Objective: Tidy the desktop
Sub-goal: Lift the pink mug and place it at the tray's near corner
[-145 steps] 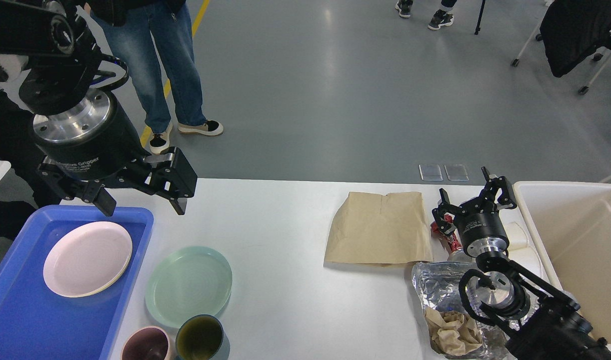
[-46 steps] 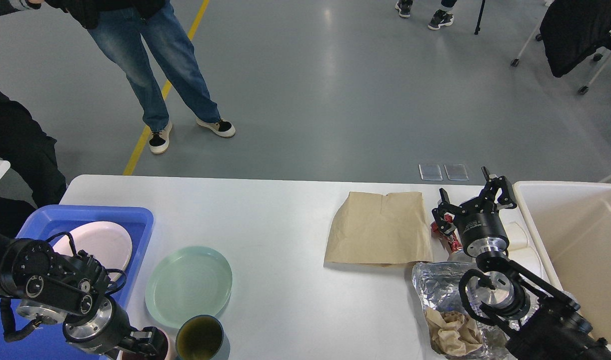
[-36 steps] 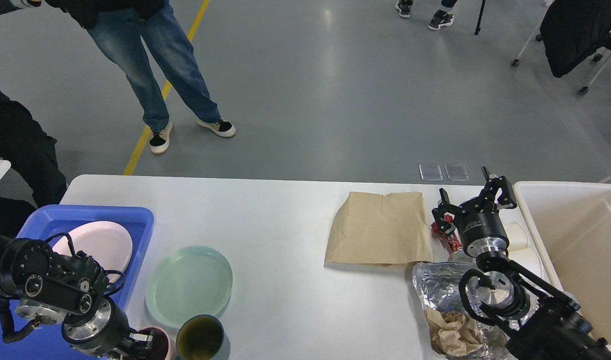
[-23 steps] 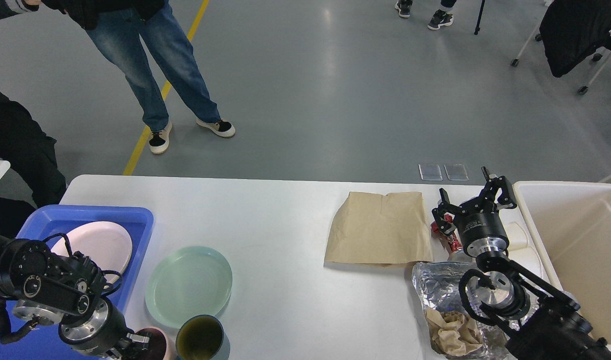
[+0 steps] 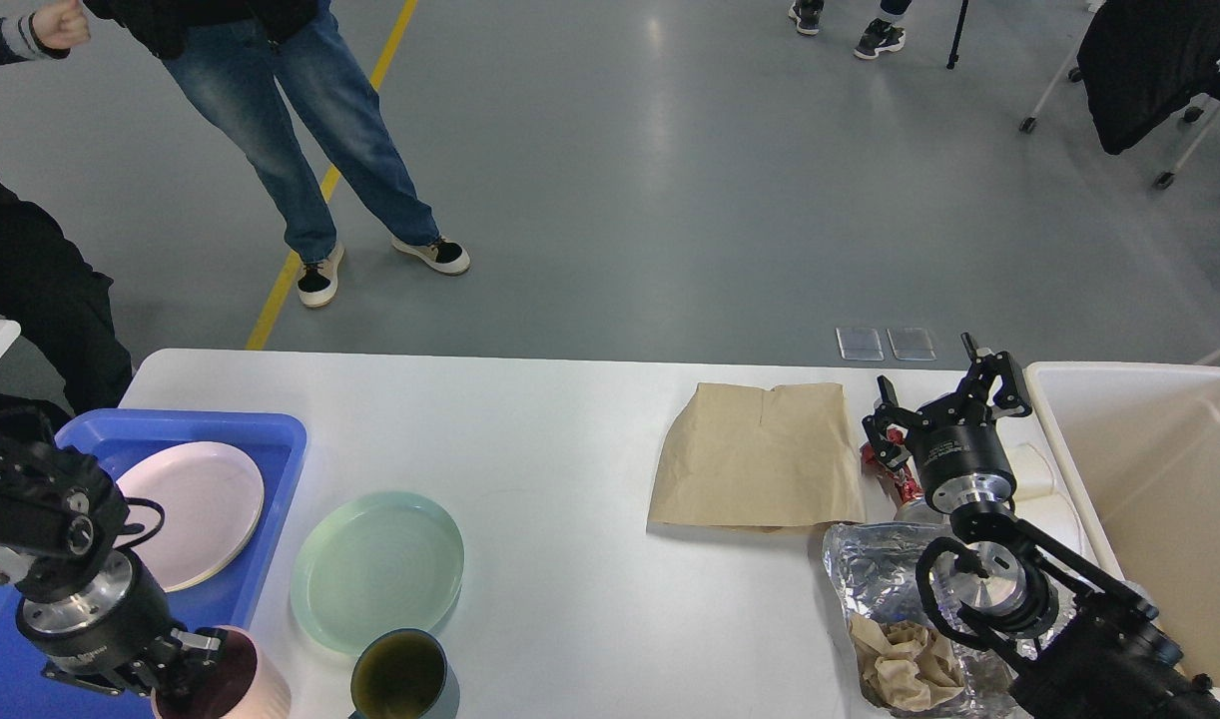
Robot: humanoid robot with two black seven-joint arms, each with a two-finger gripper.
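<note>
The tidying looks under way but far from finished, judging by how things lie on the tabletop [image 5: 530, 419]: that wide white surface fills the lower half of the view, with the blue tray [image 5: 186, 427] overlapping its left end, and I will place everything else from that tray. One pale pink plate [image 5: 193, 511] already lies inside it. Just right of the tray, on bare tabletop, sits the green plate [image 5: 378, 571], and nearer me than that plate the dark cup [image 5: 400, 679], both unsorted. At the tray's near right corner my left claw [image 5: 176, 674] is clamped on the rim of the pink cup [image 5: 233, 684], which appears raised and over the tray's edge (I judge it is headed into the tray). Well to the right of the tray lie a brown paper bag [image 5: 760, 454], crumpled foil with brown paper in it [image 5: 885, 599] and a red wrapper [image 5: 895, 479], none yet in the cream bin [image 5: 1134, 459] at the far right end. My right claw [image 5: 944, 399] hangs with its fingers spread and empty near the wrapper. The broad middle stretch between green plate and bag is free for swinging an arm; the tray's raised rim is what the cup must pass.
</note>
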